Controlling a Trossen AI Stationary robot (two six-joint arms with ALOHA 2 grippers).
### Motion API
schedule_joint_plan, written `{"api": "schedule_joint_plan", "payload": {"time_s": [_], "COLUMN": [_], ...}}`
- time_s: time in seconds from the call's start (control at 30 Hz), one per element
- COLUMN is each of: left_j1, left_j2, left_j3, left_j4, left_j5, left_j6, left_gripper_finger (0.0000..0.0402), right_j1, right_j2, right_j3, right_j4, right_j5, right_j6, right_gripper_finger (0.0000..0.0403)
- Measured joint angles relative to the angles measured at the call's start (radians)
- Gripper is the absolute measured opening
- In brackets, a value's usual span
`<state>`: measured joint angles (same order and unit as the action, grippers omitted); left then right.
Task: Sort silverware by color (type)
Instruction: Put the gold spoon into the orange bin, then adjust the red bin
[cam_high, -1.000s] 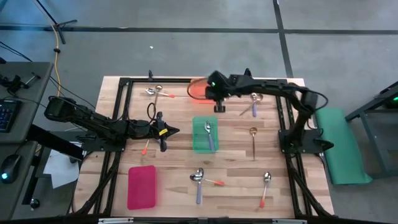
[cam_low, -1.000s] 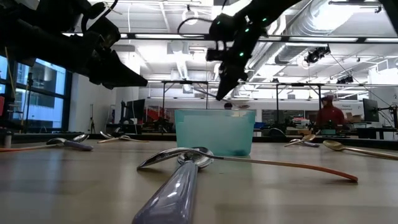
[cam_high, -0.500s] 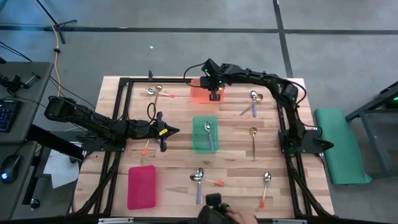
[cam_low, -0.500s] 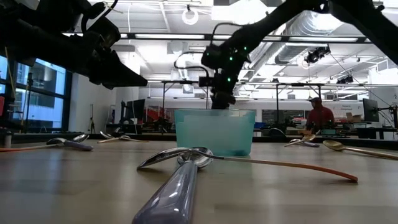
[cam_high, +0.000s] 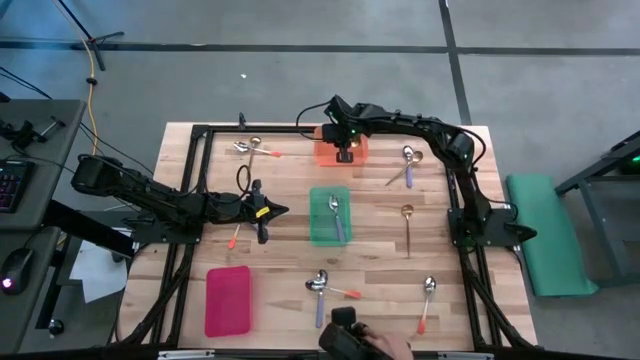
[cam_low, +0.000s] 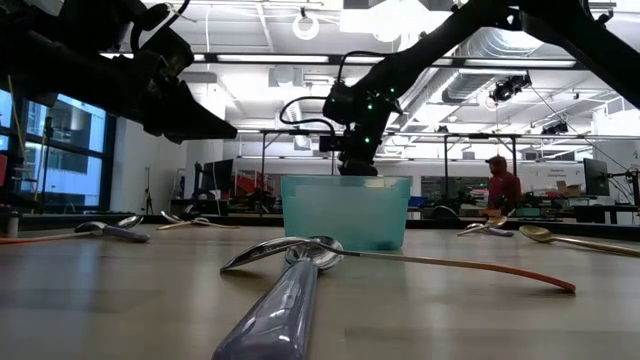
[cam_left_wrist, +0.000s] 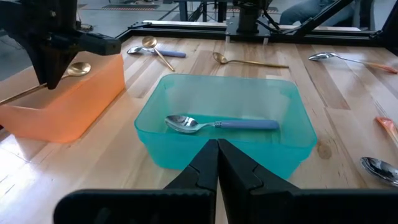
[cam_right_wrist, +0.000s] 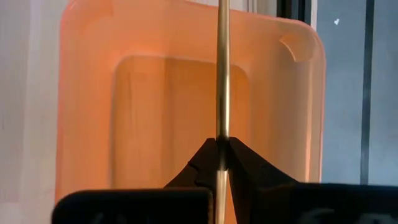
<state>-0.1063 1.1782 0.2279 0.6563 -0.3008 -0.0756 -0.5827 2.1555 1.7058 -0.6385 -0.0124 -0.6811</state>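
My right gripper (cam_high: 345, 152) hangs over the orange tray (cam_high: 358, 140) at the far middle, shut on a gold spoon (cam_left_wrist: 73, 70). My left gripper (cam_high: 266, 212) waits shut above the table's left middle, pointing at the teal tray (cam_high: 318, 232). A purple-blue-handled spoon (cam_left_wrist: 217, 124) lies flat in that tray. Other spoons lie on the wood: two at the far left (cam_high: 255, 148), two at the far right (cam_high: 405, 165), a gold one (cam_high: 407, 225) on the right, and three near the front (cam_high: 320, 288) (cam_high: 427, 300). My right gripper pinches the gold spoon's thin handle (cam_right_wrist: 222, 124) between its two fingers, which slant down from above. The handle runs straight out past the fingertips. The spoon is tilted over the orange tray, bowl (cam_left_wrist: 78, 68) uppermost; whether it touches the tray I cannot tell.
A pink tray (cam_high: 228, 300) lies at the near left. A short orange piece (cam_high: 235, 238) lies near my left gripper. A person's hand with a dark object (cam_high: 350, 338) shows at the near edge. A black frame (cam_high: 200, 130) borders the table.
My right gripper has carried the gold spoon toward the table's far edge and down, and now hangs low over the orange tray. The person's hand has come in at the near edge.
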Motion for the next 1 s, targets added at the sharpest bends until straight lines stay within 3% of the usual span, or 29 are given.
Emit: {"api": "schedule_joint_plan", "payload": {"time_s": [0.27, 0.43, 0.6, 0.77, 0.9, 1.0], "left_j1": [0.000, 0.000, 0.000, 0.000, 0.000, 0.000], "left_j2": [0.000, 0.000, 0.000, 0.000, 0.000, 0.000], "left_j3": [0.000, 0.000, 0.000, 0.000, -0.001, -0.001], "left_j4": [0.000, 0.000, 0.000, 0.000, 0.000, 0.000], "left_j5": [0.000, 0.000, 0.000, 0.000, 0.000, 0.000], "left_j6": [0.000, 0.000, 0.000, 0.006, 0.017, 0.019], "left_gripper_finger": [0.0001, 0.0001, 0.0001, 0.0001, 0.0001, 0.0001], "right_j1": [0.011, 0.024, 0.036, 0.040, 0.034, 0.017], "right_j2": [0.000, 0.000, 0.000, -0.013, -0.074, -0.143], "right_j3": [0.002, 0.061, 0.179, 0.291, 0.283, 0.189], "right_j4": [-0.006, -0.078, -0.218, -0.402, -0.419, -0.328], "right_j5": [0.038, 0.079, 0.083, 0.074, 0.028, -0.056], "right_j6": [0.030, 0.039, 0.076, 0.106, 0.145, 0.170], "right_gripper_finger": [0.0064, 0.0072, 0.0056, 0.0008, 0.0006, 0.0001]}}
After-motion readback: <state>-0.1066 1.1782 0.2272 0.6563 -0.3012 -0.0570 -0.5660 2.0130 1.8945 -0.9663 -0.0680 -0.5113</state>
